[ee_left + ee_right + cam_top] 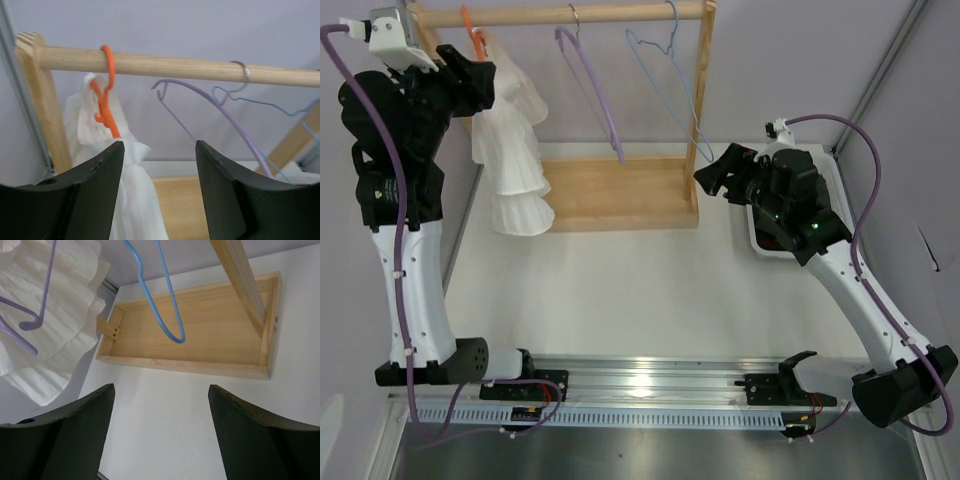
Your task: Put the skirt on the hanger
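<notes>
The white ruffled skirt (513,150) hangs on the orange hanger (472,35), whose hook sits over the wooden rail (570,13) at its left end. In the left wrist view the orange hanger (105,95) and the skirt (125,190) are just beyond my left finger. My left gripper (480,75) is open and empty, right beside the skirt's top. My right gripper (718,170) is open and empty above the table, near the rack's right post. The skirt also shows at the left of the right wrist view (55,315).
A lilac hanger (592,90) and a pale blue wire hanger (670,90) hang on the same rail. The wooden rack's base tray (620,195) lies below them. A white bin (760,240) sits under the right arm.
</notes>
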Motion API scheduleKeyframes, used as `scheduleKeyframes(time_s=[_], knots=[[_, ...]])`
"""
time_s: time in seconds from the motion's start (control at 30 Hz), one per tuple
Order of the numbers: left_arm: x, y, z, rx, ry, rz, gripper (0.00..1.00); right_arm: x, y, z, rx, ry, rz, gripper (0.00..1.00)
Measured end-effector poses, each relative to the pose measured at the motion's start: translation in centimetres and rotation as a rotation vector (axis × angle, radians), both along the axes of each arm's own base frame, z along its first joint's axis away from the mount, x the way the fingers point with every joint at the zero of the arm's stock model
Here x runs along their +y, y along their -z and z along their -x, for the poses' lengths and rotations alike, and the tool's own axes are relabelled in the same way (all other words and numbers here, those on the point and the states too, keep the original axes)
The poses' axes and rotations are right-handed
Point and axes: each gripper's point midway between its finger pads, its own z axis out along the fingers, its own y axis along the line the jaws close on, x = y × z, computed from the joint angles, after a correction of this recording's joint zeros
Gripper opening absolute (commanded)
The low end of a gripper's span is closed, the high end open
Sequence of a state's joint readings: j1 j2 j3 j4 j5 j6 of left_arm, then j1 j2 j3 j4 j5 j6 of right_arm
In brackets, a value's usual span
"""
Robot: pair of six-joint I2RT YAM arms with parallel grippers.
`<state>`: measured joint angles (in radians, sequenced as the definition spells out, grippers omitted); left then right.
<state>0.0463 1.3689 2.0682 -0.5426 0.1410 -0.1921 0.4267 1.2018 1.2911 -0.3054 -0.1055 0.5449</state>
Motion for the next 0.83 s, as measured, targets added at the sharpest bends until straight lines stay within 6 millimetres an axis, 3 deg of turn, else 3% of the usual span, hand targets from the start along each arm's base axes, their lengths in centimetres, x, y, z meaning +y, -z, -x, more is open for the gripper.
scheduleKeyframes(time_s=[0.03,0.1,0.17,0.3,0.47,0.57,0.67,0.83], knots=[[-0.7,-0.1,0.7,0.002,0.036,0.011,0.7,-0.2,0.2,0.1,0.007,0.003,0.007,0.86],[-2.0,0.2,2.1,0.008,0.096,0.024,0.71,-0.5,0.5,0.4,0.019,0.012,0.019,0.89],[-4.6,1.6,3.7,0.021,0.187,0.037,0.72,-0.9,0.5,0.7,0.023,0.023,0.028,0.91],[-9.5,7.9,7.5,0.12,0.365,0.056,0.71,-1.9,0.3,1.5,0.023,0.048,0.045,0.92],[-13.7,17.8,11.3,0.263,0.524,0.071,0.7,-2.9,1.4,2.8,0.031,0.068,0.054,0.94],[-15.1,23.0,12.6,0.359,0.573,0.073,0.7,-3.3,3.2,3.3,0.067,0.077,0.067,0.93],[-15.1,26.2,12.9,0.425,0.564,0.075,0.71,-3.5,4.6,3.4,0.098,0.085,0.081,0.93],[-14.8,26.3,13.2,0.413,0.557,0.077,0.71,-4.1,6.0,3.6,0.122,0.116,0.099,0.94]])
